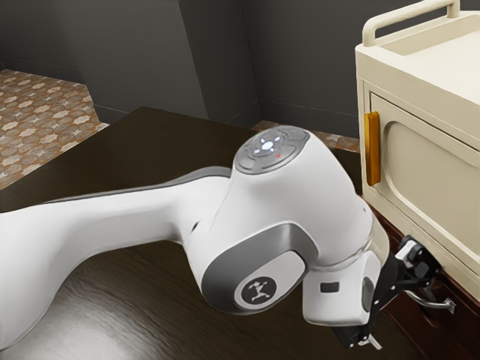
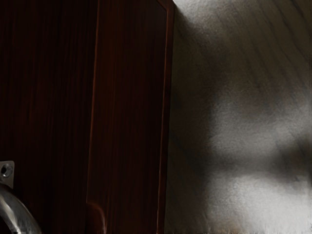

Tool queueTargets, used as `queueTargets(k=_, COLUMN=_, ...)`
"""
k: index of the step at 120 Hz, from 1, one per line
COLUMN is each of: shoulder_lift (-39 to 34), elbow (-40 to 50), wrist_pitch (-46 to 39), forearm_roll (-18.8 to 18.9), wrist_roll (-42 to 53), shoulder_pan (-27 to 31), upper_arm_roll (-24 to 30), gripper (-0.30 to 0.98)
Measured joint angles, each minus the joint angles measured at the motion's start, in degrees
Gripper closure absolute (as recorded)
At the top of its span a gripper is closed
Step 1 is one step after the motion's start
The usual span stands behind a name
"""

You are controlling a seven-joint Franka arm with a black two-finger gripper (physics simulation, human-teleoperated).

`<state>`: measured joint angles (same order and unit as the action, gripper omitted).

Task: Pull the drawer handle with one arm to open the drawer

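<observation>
black is the pincer, and its two fingers stand wide apart; as far as i can see, they have hold of nothing. near them, toward the exterior view's right, is the silver handle, fixed on the dark red drawer. i cannot tell if one finger touches it.

what worries me is the aim. in the wrist view the curved bar lies off to one side of my hand, so if i would close from here, i could catch only air, or one finger could knock the bar. an upper finger too high might also rub the underside of the cream cabinet. later, a weak hold on such smooth round metal could slip when i pull, and a crooked pull could jam the drawer.

about the containers: the drawer looks shut to me, and its inside is hidden. the cabinet above has a closed door with an orange grip, so its content i cannot know. the dark bench lies beneath my arm.
</observation>
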<state>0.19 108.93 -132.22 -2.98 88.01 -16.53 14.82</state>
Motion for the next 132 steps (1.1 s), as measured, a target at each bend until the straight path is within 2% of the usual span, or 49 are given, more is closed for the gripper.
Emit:
queueTargets(k=35, shoulder_lift=-0.61, elbow=0.67, wrist_pitch=0.97, forearm_roll=0.01, wrist_roll=0.07, shoulder_pan=-0.49, upper_arm_roll=-1.52, gripper=0.00)
queueTargets(k=81, shoulder_lift=-1.83, elbow=0.77, wrist_pitch=6.59, forearm_roll=0.00, wrist_roll=0.81, shoulder_pan=-1.33, upper_arm_roll=-2.40, gripper=0.00)
queueTargets(k=132, shoulder_lift=-7.93, elbow=6.61, wrist_pitch=9.24, forearm_roll=-0.64, wrist_roll=2.90, shoulder_pan=0.06, upper_arm_roll=-2.48, gripper=0.01)
